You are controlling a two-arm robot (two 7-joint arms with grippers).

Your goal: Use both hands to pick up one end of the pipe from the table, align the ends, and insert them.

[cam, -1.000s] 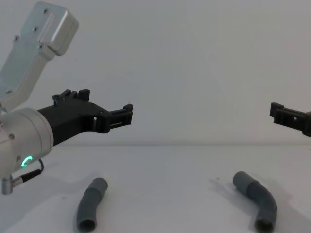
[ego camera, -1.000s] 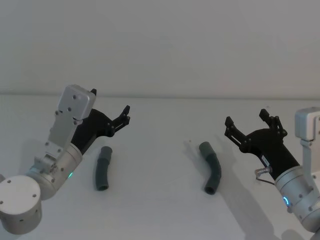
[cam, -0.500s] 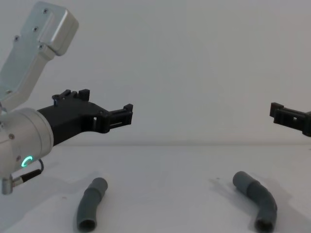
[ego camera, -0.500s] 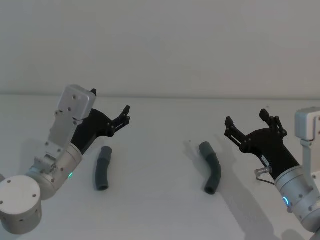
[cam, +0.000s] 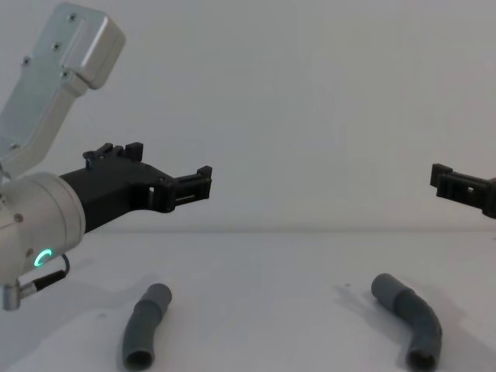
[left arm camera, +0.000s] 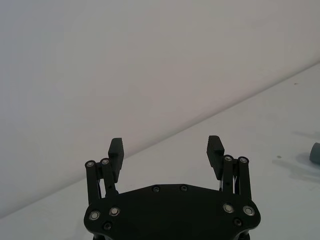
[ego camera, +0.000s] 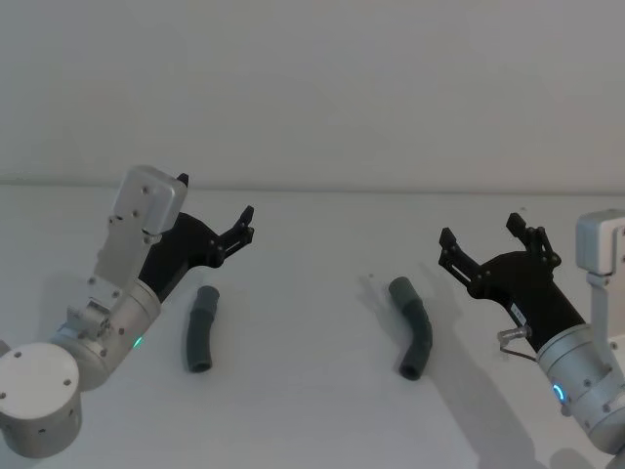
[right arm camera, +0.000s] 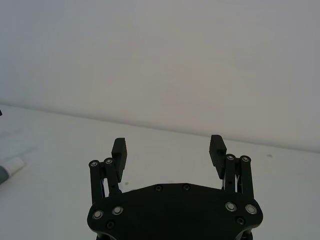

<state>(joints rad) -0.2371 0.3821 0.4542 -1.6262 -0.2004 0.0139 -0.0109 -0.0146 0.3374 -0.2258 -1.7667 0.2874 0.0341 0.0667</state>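
Above table (ego camera: 312,420), left claw (ego camera: 215,199), right claw (ego camera: 480,232), pipes (ego camera: 200,329) (ego camera: 416,332) apart

Head high, chest low, shared table (ego camera: 303,410)

Silver cylindrical arms (ego camera: 125,256), green ring light (cam: 43,256), black angular left gripper (left arm camera: 165,145), right gripper (right arm camera: 169,144), 2 slim fingers (left arm camera: 116,150) each.

your left gripper (ego camera: 215,198) hangs raised, fingers spread wide, pointing forward and inward; your right gripper (ego camera: 479,231) mirrors it on the other side, equally wide.
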